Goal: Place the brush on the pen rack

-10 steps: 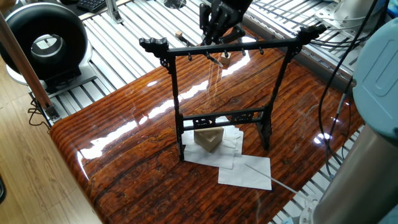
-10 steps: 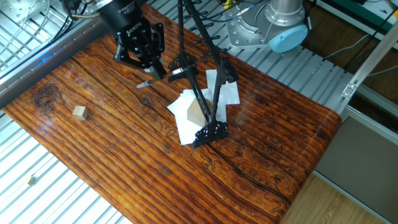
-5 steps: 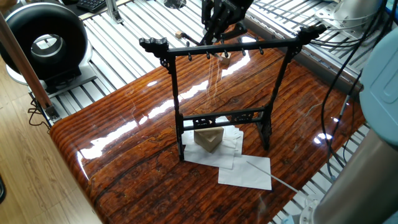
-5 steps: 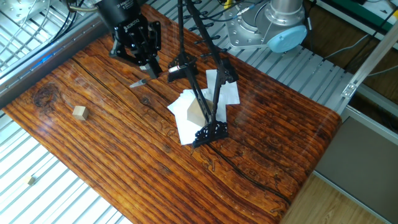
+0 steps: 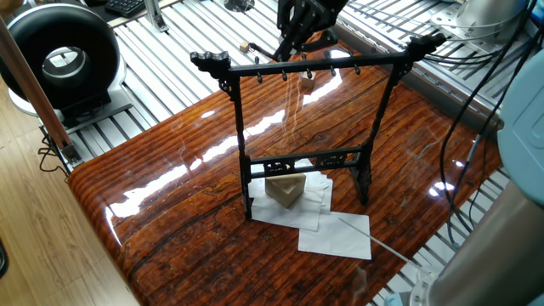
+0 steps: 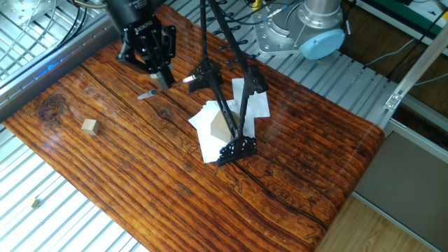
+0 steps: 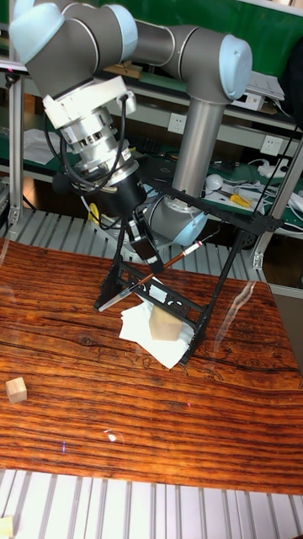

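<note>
Moved: gripper (image 6: 160, 73) with the brush (image 6: 152, 92) has slid further toward the table's far-left edge in the other fixed view, so it sits a bit farther from the pen rack (image 5: 299, 127) than a second ago; rack, papers and blocks haven't budged.
Arm pose: UR5 arm (image 7: 126, 42) reaches in from above; in the tall fixed view the wrist angles down and the fingers (image 7: 145, 248) point at the tabletop in front of the rack.
Pincer: fingers pinched narrow on the brush shaft, roughly mid-length.
Brush: tilted, held in the air; in the tall view its pale tip is low on the left and the reddish end (image 7: 196, 245) is up right, crossing in front of the rack's frame; can't tell if it touches.
Rack: upright near the middle of the table (image 6: 301, 175), top crossbar (image 5: 314, 67) with small pegs.
Open room: lots of bare wood on the near-left side in the other fixed view; metal slats ring the table.
Around: white papers (image 5: 336, 234) and a tan wedge block (image 5: 286, 190) at the rack's feet, small wooden cube (image 6: 89, 126) well apart.
In the way: rack's uprights and crossbar sit between the gripper and the papers.
</note>
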